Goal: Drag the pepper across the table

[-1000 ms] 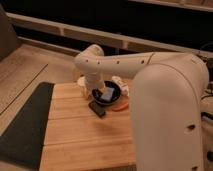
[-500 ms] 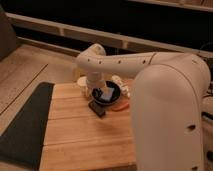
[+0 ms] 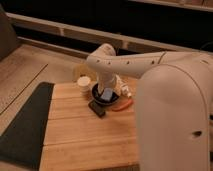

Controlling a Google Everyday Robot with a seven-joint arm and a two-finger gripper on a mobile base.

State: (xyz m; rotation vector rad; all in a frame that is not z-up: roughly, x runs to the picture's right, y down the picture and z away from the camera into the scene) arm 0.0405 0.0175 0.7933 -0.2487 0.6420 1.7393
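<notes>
The pepper is a slender orange-red curved thing lying on the wooden table, just right of the black bowl. My gripper hangs down from the white arm at the back of the table, over the bowl and just left of the pepper.
A dark flat block lies in front of the bowl. A white cup stands to the bowl's left and a white tube to its right. A dark grey mat lies left of the table. My large white arm covers the right side.
</notes>
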